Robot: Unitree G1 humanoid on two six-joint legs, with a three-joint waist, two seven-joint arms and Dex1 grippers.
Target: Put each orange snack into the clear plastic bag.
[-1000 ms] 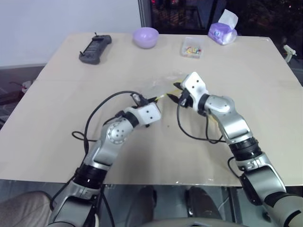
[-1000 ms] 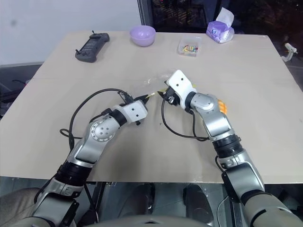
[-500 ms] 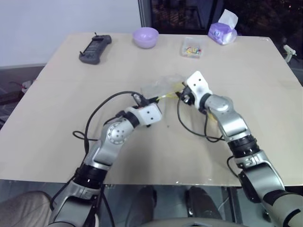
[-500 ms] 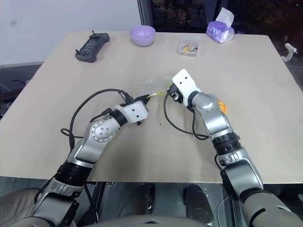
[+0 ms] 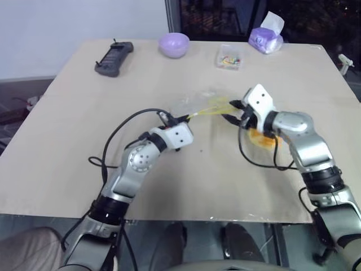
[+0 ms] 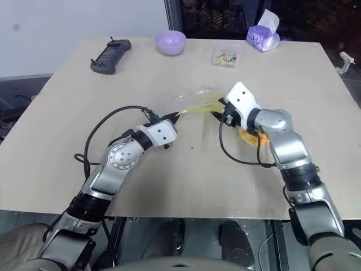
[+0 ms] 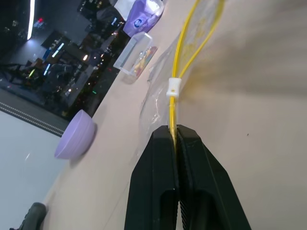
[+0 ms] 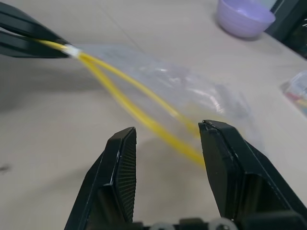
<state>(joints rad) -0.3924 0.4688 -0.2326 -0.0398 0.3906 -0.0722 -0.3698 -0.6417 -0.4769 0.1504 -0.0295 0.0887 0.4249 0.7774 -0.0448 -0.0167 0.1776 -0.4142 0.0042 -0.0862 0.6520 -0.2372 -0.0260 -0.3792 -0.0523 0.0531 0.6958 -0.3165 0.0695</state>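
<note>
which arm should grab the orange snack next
Right, probably. The left end effector is shut on the clear plastic bag's yellow strip, while the right end effector is open beside the orange snack.

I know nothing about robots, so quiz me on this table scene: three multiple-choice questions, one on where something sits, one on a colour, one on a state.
1. Where is the lilac bowl?
A. at the table's far edge, between the black handset and the small clear box
B. under the right arm
C. inside the bag

2. What colour is the strip along the mouth of the clear plastic bag?
A. red
B. yellow
C. blue

3. How do the jaws of the left gripper stand?
A. wide open above the bowl
B. open and empty
C. shut on the bag's strip

Answers:
1. A: the head views show it at the back of the table between those two things.
2. B: both wrist views show yellow strips.
3. C: the left wrist view shows the strip pinched between closed fingers, while the right gripper stands open around the far strip.
</note>
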